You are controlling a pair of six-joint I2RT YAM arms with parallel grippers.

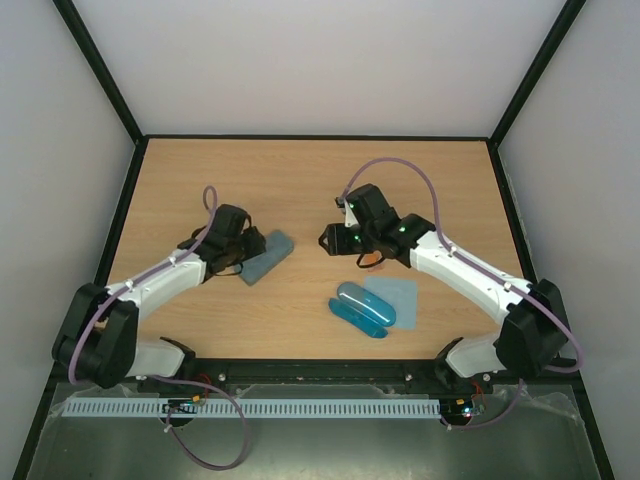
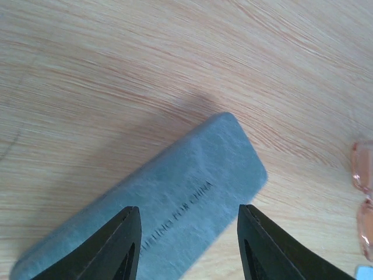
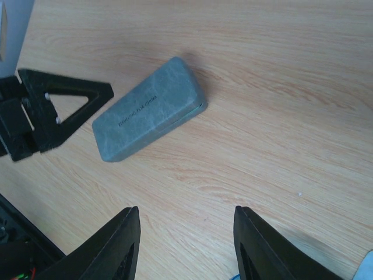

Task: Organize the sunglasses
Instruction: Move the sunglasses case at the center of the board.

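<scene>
Your left gripper [image 2: 187, 209] hangs open over the grey case [image 2: 201, 157], with the pink sunglasses [image 2: 362, 175] lying apart from it at the view's right edge. Closing here would likely catch the case instead. Your right gripper [image 3: 185, 211], also open and empty, could clip the left one if both reach inward.

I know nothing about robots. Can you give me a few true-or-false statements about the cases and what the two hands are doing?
1. The grey-green case is closed. True.
2. The blue case lies nearer the right arm than the left. True.
3. The right hand grips the blue case. False: it is open and holds nothing.
4. The left hand is shut. False: it is open, over the grey-green case.
</scene>
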